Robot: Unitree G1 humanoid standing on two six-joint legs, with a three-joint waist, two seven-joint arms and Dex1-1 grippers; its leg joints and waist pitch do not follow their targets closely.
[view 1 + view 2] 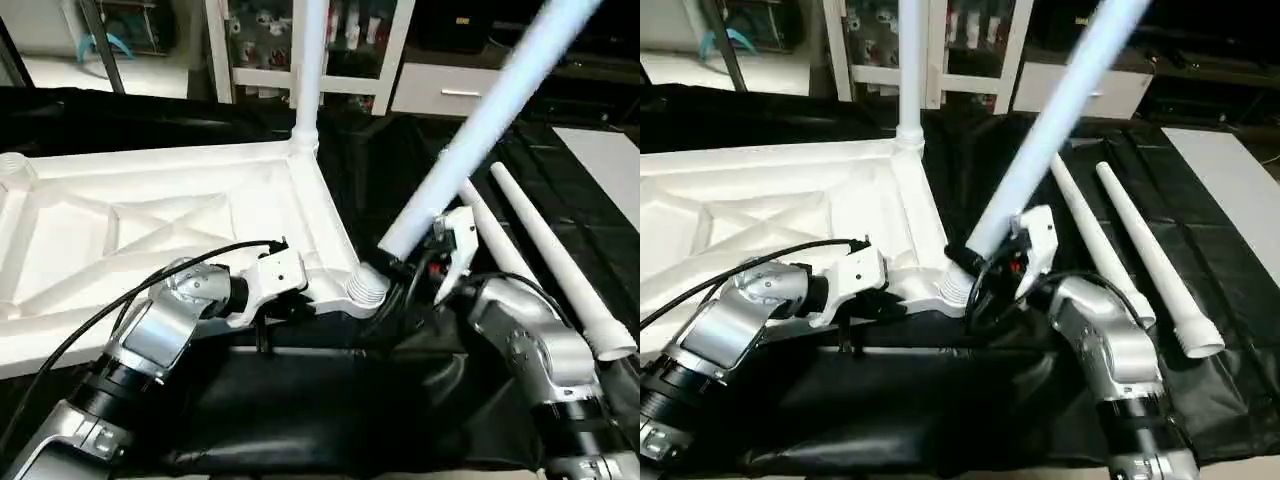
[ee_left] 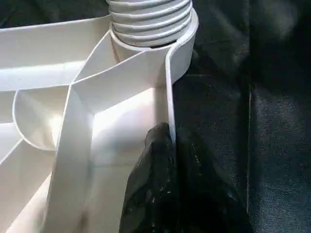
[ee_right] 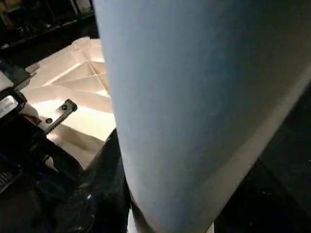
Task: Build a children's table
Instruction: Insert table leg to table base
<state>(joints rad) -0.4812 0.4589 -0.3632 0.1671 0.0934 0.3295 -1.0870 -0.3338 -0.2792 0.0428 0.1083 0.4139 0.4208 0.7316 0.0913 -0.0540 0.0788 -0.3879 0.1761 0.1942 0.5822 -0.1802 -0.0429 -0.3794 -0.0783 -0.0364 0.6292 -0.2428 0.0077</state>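
The children's table top (image 1: pixel 150 230) lies upside down on a black cloth, X-ribs facing up. One white leg (image 1: pixel 308 60) stands upright in the far right corner socket. My right gripper (image 1: pixel 403 262) is shut on a second leg (image 1: pixel 480 120), which leans to the right with its lower end at the threaded near right corner socket (image 1: pixel 366 287). My left gripper (image 2: pixel 170 133) is shut on the top's rim (image 2: pixel 167 82) just beside that socket, one black finger (image 2: pixel 150 184) inside the rim wall. Two more legs (image 1: pixel 555 255) lie loose on the cloth to the right.
The black cloth (image 1: pixel 300 400) covers the work surface. A white shelf cabinet (image 1: pixel 250 50) and a drawer unit (image 1: pixel 445 92) stand behind it. A white board (image 1: pixel 612 160) lies at the far right. A black cable (image 1: pixel 120 305) runs along my left forearm.
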